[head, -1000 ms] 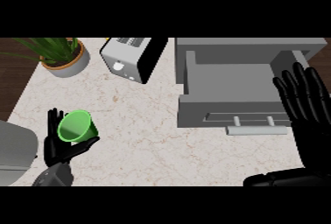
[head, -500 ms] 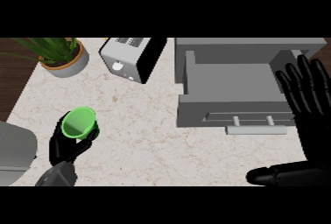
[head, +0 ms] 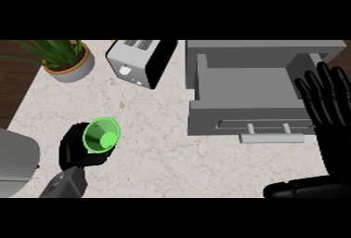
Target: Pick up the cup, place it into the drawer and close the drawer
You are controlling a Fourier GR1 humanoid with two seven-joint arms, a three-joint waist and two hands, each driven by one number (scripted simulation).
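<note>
So, the pick-up looks done or nearly done. The green cup (head: 101,136) sits in the left hand (head: 74,153), whose fingers and thumb curl round its lower side from beneath. Its open mouth faces up toward the head view. Cup and hand are over the table (head: 171,158) near its left edge, toward the near-left corner. I cannot tell from this steep view whether the cup's base is off the table.

The grey drawer (head: 240,114) stands pulled open at the far-right part of the table. Nothing shows inside it, and its bar handle (head: 271,137) points toward the near edge. Cup and drawer are well apart, with a bare stretch of table between them. The right hand (head: 330,109) rests by the right edge beside the drawer, fingers straight and spread, holding nothing.

Judging by this, most of the task is left: carrying the cup across to the right, setting it inside the drawer, releasing it, and pushing the drawer shut. A toaster (head: 140,60) and a potted plant (head: 63,58) stand along the far edge, away from that path.
</note>
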